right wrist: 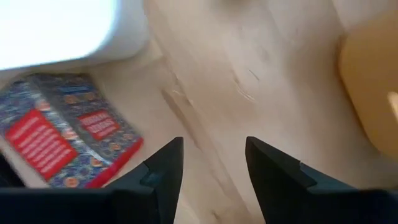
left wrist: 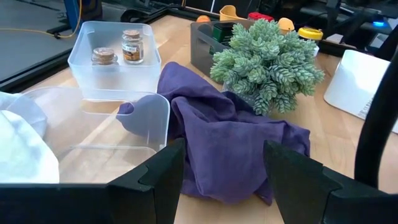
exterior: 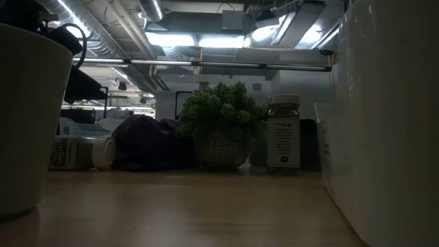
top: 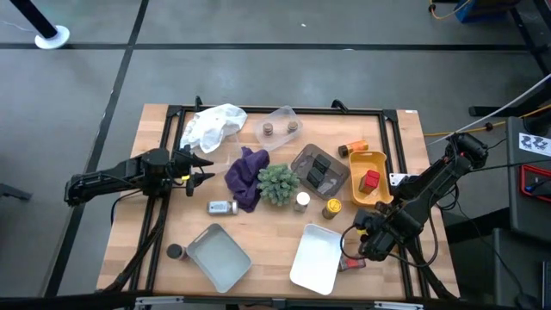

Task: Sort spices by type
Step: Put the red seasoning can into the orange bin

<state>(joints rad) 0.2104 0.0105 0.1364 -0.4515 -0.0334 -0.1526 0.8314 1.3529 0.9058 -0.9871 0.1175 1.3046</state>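
My left gripper (top: 205, 170) (left wrist: 224, 149) is open at the table's left side, pointing at the purple cloth (left wrist: 230, 143). My right gripper (top: 355, 234) (right wrist: 214, 146) is open above bare wood, beside a blue-and-red patterned tin (right wrist: 68, 134) (top: 351, 263) lying flat by the white tray (top: 316, 257). Two brown-capped jars (left wrist: 118, 50) stand in a clear tub (top: 280, 129). Dark green tins sit in the grey bin (top: 318, 170), a red tin (top: 370, 180) in the yellow bin. A white-capped jar (top: 222, 207) (exterior: 79, 152) lies on its side; another (top: 301, 201) and a yellow-capped jar (top: 332, 207) stand upright.
The spiky green plant (top: 278, 183) stands mid-table against the purple cloth (top: 248, 176). A grey tray (top: 217, 257) and a black-capped jar (top: 176, 252) sit near the near edge. An orange-capped jar (top: 353, 148) lies by the yellow bin (top: 379, 159). White crumpled material (top: 213, 125) lies far left.
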